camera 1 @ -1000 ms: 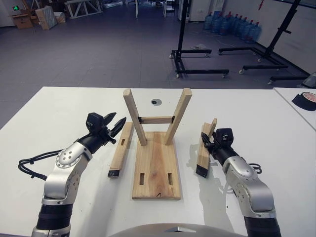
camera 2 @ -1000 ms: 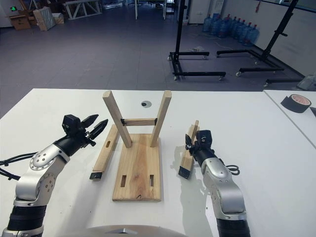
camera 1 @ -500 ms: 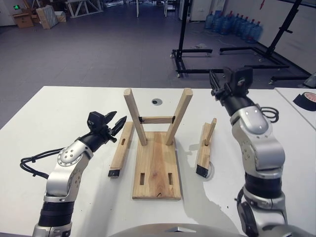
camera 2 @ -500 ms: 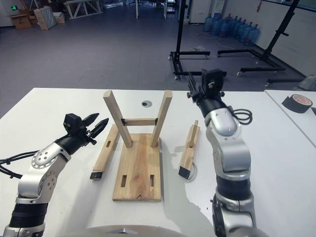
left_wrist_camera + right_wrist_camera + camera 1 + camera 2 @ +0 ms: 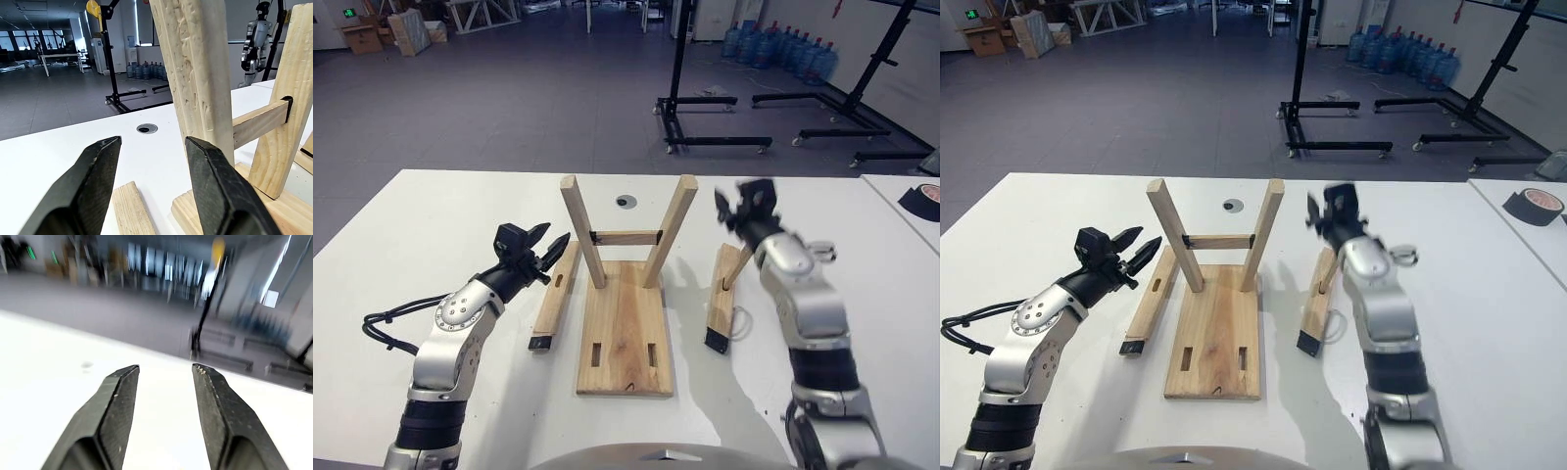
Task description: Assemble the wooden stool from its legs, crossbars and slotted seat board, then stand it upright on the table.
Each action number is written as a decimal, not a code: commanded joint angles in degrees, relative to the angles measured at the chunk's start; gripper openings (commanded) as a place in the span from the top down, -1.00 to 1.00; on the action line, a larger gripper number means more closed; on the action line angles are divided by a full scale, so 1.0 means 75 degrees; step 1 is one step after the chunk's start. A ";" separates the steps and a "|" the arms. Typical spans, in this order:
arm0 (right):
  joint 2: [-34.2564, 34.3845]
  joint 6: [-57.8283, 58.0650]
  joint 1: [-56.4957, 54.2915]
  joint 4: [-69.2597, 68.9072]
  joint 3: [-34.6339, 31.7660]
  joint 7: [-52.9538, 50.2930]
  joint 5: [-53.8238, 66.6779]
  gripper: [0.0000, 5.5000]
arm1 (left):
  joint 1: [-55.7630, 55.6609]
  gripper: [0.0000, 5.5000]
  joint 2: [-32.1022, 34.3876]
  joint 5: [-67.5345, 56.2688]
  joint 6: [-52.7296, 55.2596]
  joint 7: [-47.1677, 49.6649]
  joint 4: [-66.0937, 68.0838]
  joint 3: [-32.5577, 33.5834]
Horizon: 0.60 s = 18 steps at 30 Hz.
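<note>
A pale wooden seat board (image 5: 624,333) is shown lying flat on the white table (image 5: 431,225), lengthwise from near to far and closer to the near edge than to the far one; two narrow slots are cut through its near end. Just beside its left long side, a left loose leg (image 5: 554,294) lies flat, with a dark cap at its near end and a slot in its far part. Near the right long side, a little apart, a right loose leg (image 5: 721,299) lies likewise, dark-capped at the near end, with a short bar (image 5: 736,264) rising tilted from it. The left gripper (image 5: 555,235) is held over the far end of the left loose leg, fingers spread and empty. The right gripper (image 5: 166,367) is raised above the far end of the right loose leg, fingers likewise parted, nothing between them. At the far end of the board two upright legs (image 5: 580,230) are seated, leaning slightly apart and joined by a crossbar (image 5: 626,237). A round hole (image 5: 625,202) is seen toward the table's far edge. A roll of tape (image 5: 920,199) rests on a neighbouring surface at the right. Beyond lie a dark grey floor (image 5: 529,98), black wheeled stands (image 5: 715,142), water bottles (image 5: 783,49) and cardboard boxes (image 5: 372,34).
</note>
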 commanded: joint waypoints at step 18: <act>-0.0472 0.0379 0.0577 -0.1637 -0.2455 0.0263 0.1426 0.21 | 0.0722 0.14 -0.0615 -0.0889 -0.0026 0.0589 -0.1068 0.0947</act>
